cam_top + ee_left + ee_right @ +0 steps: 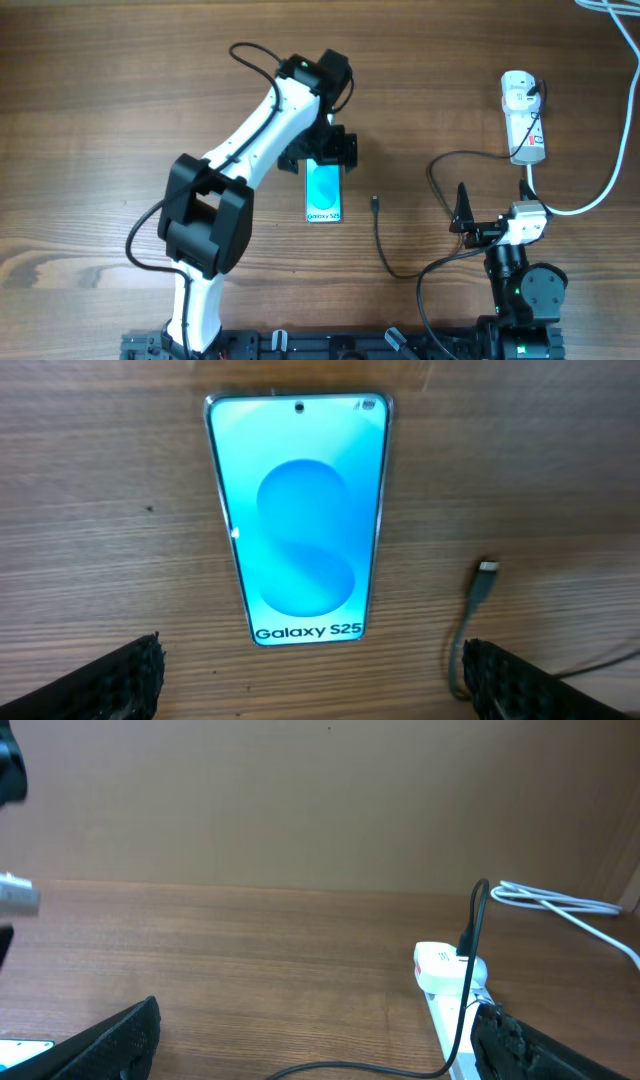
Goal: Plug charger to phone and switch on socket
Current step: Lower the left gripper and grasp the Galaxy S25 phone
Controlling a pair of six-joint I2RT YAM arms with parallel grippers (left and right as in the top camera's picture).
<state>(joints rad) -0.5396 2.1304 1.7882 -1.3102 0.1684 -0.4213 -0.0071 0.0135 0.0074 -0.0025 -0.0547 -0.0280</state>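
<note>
The phone (323,192) lies flat on the wooden table, cyan screen up, with dark text at its near short edge; it also shows in the left wrist view (300,520). My left gripper (320,160) hovers over the phone's far end, open and empty (315,690). The charger's thin black cable ends in a small connector tip (373,204) lying right of the phone, apart from it (487,568). Its black plug sits in the white socket (522,118) at the far right (440,965). My right gripper (466,222) is open and empty (320,1050), near the cable loop.
A thicker white cord (610,180) runs from the socket along the right edge of the table (560,905). The black charger cable (385,255) loops across the table between phone and right arm. Robot bases stand at the near edge.
</note>
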